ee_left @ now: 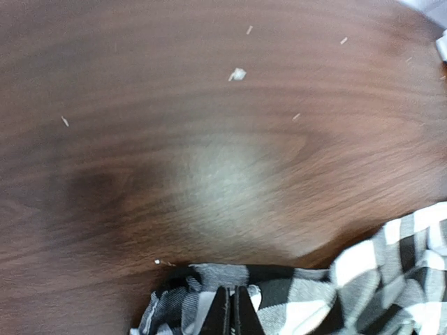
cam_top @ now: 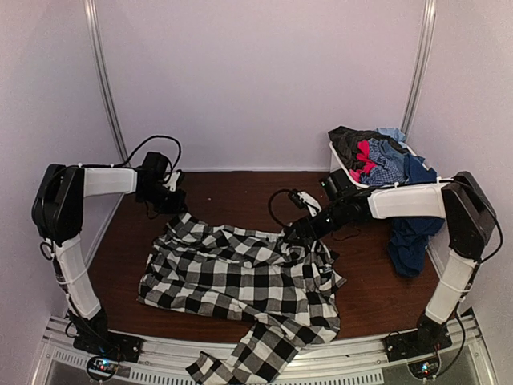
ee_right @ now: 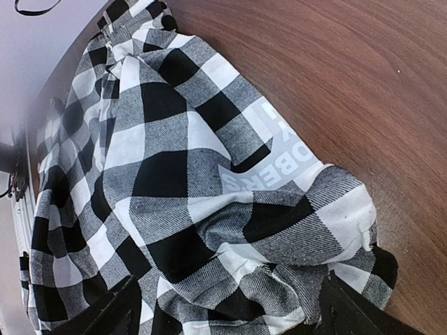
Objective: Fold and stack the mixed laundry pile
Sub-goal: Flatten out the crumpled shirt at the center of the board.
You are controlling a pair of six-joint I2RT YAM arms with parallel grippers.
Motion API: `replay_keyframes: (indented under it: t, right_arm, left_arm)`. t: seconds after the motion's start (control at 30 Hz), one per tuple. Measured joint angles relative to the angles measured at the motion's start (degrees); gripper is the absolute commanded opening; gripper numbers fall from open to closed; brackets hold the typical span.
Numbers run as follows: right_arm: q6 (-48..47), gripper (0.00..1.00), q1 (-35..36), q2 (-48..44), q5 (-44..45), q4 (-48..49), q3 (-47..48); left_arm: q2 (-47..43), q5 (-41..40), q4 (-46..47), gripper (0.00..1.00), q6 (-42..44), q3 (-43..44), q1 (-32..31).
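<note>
Checked shirt (cam_top: 240, 277) lies rumpled and spread on the tabletop (cam_top: 369, 297).
Top view: the rest of the laundry pile (cam_top: 381, 156) is heaped in the white bin (cam_top: 337, 159) at the right. Left wrist: the left gripper (ee_left: 232, 314) is pinched closed on the shirt's edge. Right wrist: the right gripper (ee_right: 227, 314) gapes wide over bunched cloth near the lettering. The shirt looks soft, light and floppy, so it is likely best held by 2 corners.

Light is soft and even from above. The blurred left wrist view has pale glare on the table (ee_left: 230, 188). The right wrist view shows the checked shirt (ee_right: 181, 181) crisply.
</note>
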Motion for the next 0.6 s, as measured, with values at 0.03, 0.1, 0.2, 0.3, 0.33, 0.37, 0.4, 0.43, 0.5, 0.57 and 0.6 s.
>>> replay_keyframes:
  t: [0.03,0.1,0.2,0.3,0.33,0.37,0.4,0.43,0.5,0.57,0.6]
  right_arm:
    - [-0.1,0.92,-0.2,-0.1,0.0,0.0,0.0]
    - [-0.6,0.93,-0.2,-0.2,0.0,0.1,0.0]
    - [-1.3,0.99,-0.2,-0.2,0.0,0.5,0.0]
    - [-2.1,1.00,-0.2,-0.3,0.0,1.9,0.0]
    - [-2.7,1.00,-0.2,-0.5,0.0,2.4,0.0]
    - [-3.4,1.00,-0.2,-0.7,0.0,2.9,0.0]
    - [-4.0,1.00,-0.2,-1.1,0.0,3.3,0.0]
    - [-4.7,1.00,-0.2,-1.4,0.0,4.0,0.0]
    - [-6.0,1.00,-0.2,-2.1,0.3,5.2,0.0]
    - [-7.8,1.00,-0.2,-2.9,1.3,6.3,0.0]
    - [-8.7,1.00,-0.2,-3.1,1.9,6.4,0.2]
  left_arm:
    - [-1.0,0.1,-0.1,0.00,0.0,0.2,0.0]
    - [-4.1,0.7,-0.7,0.00,0.0,1.1,0.0]
    - [-9.6,1.4,-1.0,0.00,0.0,3.8,-0.2]
    - [-14.5,2.4,-1.3,0.00,0.0,7.9,-0.2]
    - [-15.9,2.9,-1.3,0.00,0.0,9.8,-0.2]
    - [-17.1,3.7,-1.2,0.00,0.0,11.8,-0.2]
    - [-18.2,4.5,-1.0,0.00,-0.1,13.9,-0.2]
    - [-19.0,5.4,-0.8,0.00,0.0,15.4,-0.2]
    - [-20.5,8.3,0.5,0.00,0.0,18.7,-0.2]
    - [-21.6,11.8,1.9,0.00,0.0,20.8,-0.3]
    - [-21.9,13.6,2.5,0.00,0.2,21.7,-0.5]
